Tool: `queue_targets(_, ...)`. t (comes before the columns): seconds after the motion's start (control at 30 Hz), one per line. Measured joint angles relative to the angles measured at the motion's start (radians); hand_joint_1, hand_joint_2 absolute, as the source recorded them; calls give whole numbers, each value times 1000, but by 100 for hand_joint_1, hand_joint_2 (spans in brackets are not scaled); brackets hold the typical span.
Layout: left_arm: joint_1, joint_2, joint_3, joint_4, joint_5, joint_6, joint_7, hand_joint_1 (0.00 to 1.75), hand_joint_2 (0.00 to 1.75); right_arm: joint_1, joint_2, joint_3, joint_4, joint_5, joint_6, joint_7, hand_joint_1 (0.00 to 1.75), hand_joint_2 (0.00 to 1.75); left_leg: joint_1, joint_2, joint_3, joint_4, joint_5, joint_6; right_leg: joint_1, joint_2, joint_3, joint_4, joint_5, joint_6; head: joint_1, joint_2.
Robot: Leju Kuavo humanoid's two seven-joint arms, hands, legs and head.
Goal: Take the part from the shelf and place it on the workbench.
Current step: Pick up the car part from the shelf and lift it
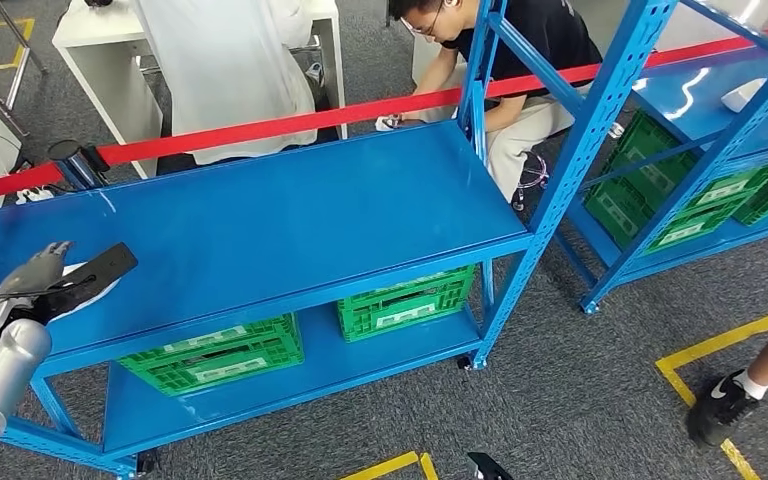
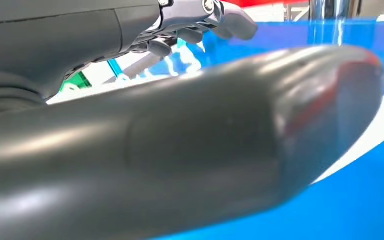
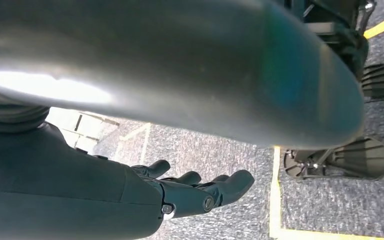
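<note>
Left hand (image 1: 65, 278) over white part (image 1: 95, 292) at shelf (image 1: 290, 225) left end; grasp unclear, may slip. Right hand (image 3: 200, 192) hangs released.

A white part (image 1: 85, 290) lies on the blue shelf (image 1: 290, 230).

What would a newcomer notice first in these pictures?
The big blue shelf fills the head view, with a red bar along its back edge and green crates on its lower level. At its left end, the left robot hand reaches over a white part lying on the shelf. Behind the shelf, a person crouches.
</note>
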Motion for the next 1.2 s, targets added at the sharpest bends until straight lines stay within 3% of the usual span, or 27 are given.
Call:
queue_targets(0.03,2,-3,0,0,0,2,14,0,175,-1,0,0,0,0,0,-1,0,0,-1,0,0,1,-2,3,0,0,2,-4,-1,1,0,0)
queue_targets(0.13,4,-12,0,0,0,17,40,0,175,-1,0,1,0,2,-1,-1,0,0,-2,0,0,1,-6,9,-1,0,7,-12,-3,8,1,0)
queue_targets(0.3,7,-13,1,0,0,29,27,0,175,-1,0,2,0,4,-1,-1,0,0,-5,0,0,3,-8,12,-6,0,10,-17,-5,40,1,0)
queue_targets(0.37,7,-13,1,0,2,29,20,0,175,-1,0,2,0,4,-1,-1,0,0,-5,0,2,3,-8,12,-6,-1,12,-17,-6,44,1,0)
queue_targets(0.8,23,-7,10,0,18,15,-18,0,175,1,0,3,0,3,-1,-1,0,0,-2,1,10,0,-7,10,-3,-1,18,-17,-6,44,1,0)
queue_targets(1.1,63,-22,-20,0,-92,86,60,0,175,1,0,4,0,9,0,-1,0,0,-3,0,11,0,-7,10,-4,-1,18,-17,-7,44,1,0)
queue_targets(1.13,70,-25,-27,0,-103,102,72,19,175,0,0,5,0,11,0,-1,0,0,-3,0,12,0,-7,10,-4,-2,19,-17,-8,44,1,0)
queue_targets(1.2,83,-34,-43,1,-124,135,98,106,175,-3,0,10,0,13,0,-1,0,0,-3,0,14,-1,-8,9,-4,-2,22,-17,-8,44,1,0)
